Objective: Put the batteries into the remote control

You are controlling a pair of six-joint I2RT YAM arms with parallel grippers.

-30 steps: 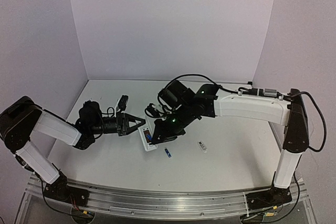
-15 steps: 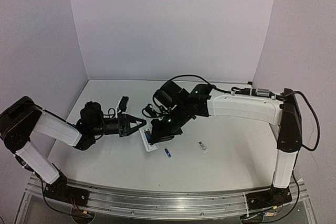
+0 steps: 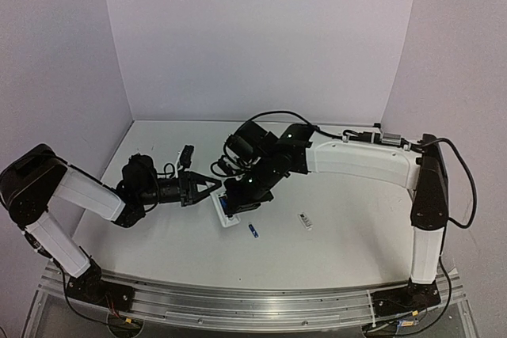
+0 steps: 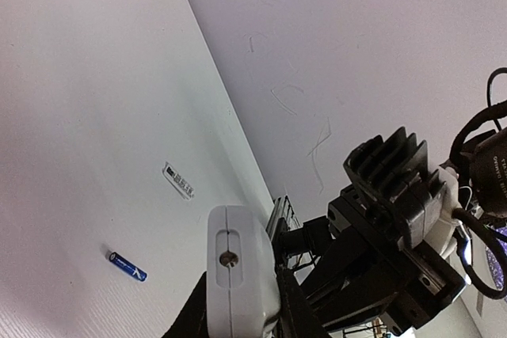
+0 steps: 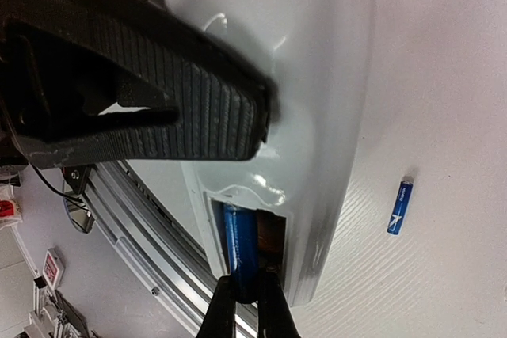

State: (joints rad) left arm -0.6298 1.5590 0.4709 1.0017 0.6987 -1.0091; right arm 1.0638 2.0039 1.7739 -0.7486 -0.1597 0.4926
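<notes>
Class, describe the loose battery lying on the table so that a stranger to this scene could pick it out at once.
On the white table, find the white remote control where the two arms meet. Just right of its near end lies the loose battery: a tiny blue cylinder, unlike the white cover piece farther right.

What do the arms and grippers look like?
The left arm and right arm have white links and black joints. The left gripper and right gripper are black; a left finger pad is ribbed. A black cable loops over the right arm, which shows green lights.
</notes>
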